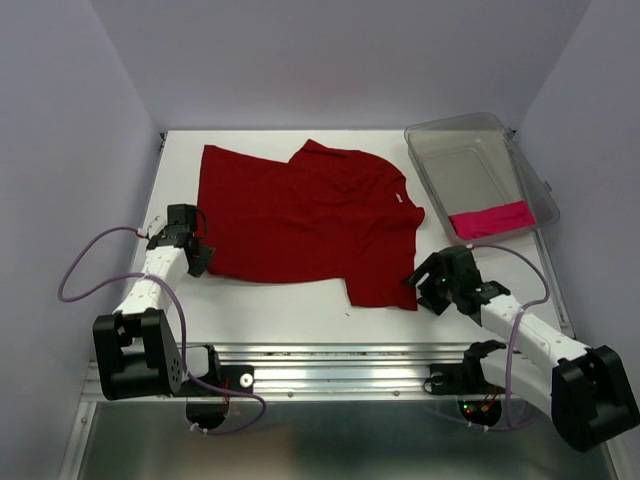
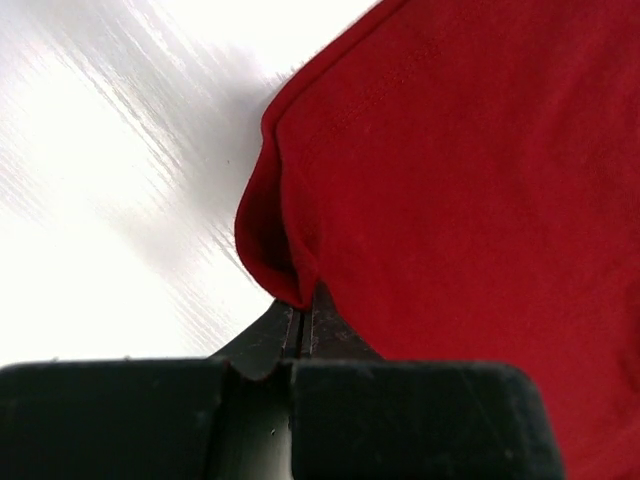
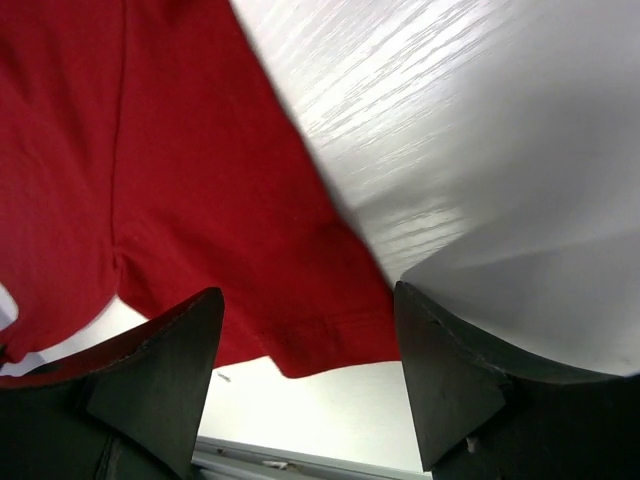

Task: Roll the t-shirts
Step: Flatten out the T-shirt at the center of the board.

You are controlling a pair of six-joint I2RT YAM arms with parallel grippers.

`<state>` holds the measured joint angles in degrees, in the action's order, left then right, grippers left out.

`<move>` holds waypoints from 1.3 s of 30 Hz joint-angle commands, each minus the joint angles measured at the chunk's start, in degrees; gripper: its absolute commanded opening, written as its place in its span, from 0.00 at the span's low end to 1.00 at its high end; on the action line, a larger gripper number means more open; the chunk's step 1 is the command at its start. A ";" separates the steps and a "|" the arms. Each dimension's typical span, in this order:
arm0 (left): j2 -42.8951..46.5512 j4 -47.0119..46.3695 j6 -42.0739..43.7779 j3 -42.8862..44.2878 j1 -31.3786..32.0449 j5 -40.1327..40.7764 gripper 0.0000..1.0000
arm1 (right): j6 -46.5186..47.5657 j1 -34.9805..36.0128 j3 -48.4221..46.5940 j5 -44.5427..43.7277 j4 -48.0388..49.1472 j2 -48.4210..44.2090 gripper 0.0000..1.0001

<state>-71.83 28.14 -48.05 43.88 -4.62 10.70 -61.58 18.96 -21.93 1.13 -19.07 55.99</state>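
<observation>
Where the overhead camera looks down, the dark crimson short-sleeved cloth t-shirt (image 1: 310, 220) lies spread flat across the middle of the white table (image 1: 270, 310). The left gripper (image 1: 197, 250) sits at its left edge and the right gripper (image 1: 425, 280) just beside its near right corner. A bright magenta-pink cloth roll (image 1: 490, 219) rests in the near end of the clear plastic rectangular bin (image 1: 470, 122) at the far right.

From the left wrist, the left gripper (image 2: 302, 320) has its jaws pressed together, pinching a bunched fold of the crimson shirt's (image 2: 480, 180) edge. The rest of the cloth spreads away to the right over the table (image 2: 100, 200).

From the right wrist, the right gripper (image 3: 308, 300) stands wide apart and holds nothing. The shirt's (image 3: 200, 180) hemmed corner lies between its fingers on the table (image 3: 450, 120).
</observation>
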 commanded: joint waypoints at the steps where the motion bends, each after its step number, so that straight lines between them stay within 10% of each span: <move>1: 0.38 0.42 0.94 0.77 -0.21 -0.41 0.00 | -5.03 3.36 2.51 0.63 5.62 1.58 0.74; 13: 0.99 -0.10 0.94 0.16 -0.30 -1.29 0.00 | -9.34 11.10 -1.79 -6.48 6.95 9.32 0.70; 26: 4.50 -0.28 0.86 -0.64 -0.30 -1.29 0.00 | -11.97 11.10 -1.01 -6.77 -14.59 -6.23 0.77; 39: 5.30 -0.72 1.29 -1.34 -0.30 -1.82 0.00 | -17.96 12.15 5.41 -0.77 2.10 -1.42 0.71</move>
<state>-68.36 27.97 -47.20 43.51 -4.62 8.58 -78.17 30.52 -18.41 0.91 -21.96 50.72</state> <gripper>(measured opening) 0.038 0.727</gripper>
